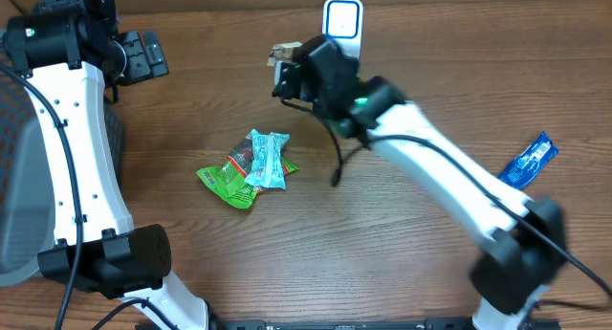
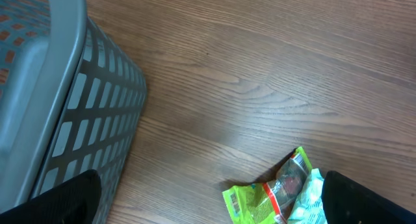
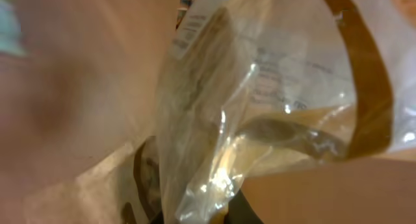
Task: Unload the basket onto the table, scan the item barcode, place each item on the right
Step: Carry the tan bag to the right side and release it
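Right jaws pinch a clear, crinkly packet [image 3: 273,74] with brown contents.

The left arm [image 1: 86,158] rises from the near-left base to the far left, its left gripper [image 1: 143,55] spread wide and holding nothing. The right arm [image 1: 449,172] stretches from near right to far centre, its right gripper [image 1: 287,74] pinched on a clear packet [image 3: 260,87].

Grey basket [image 2: 78,107] left, green packet [image 2: 257,199] lower right on table [image 2: 260,68].
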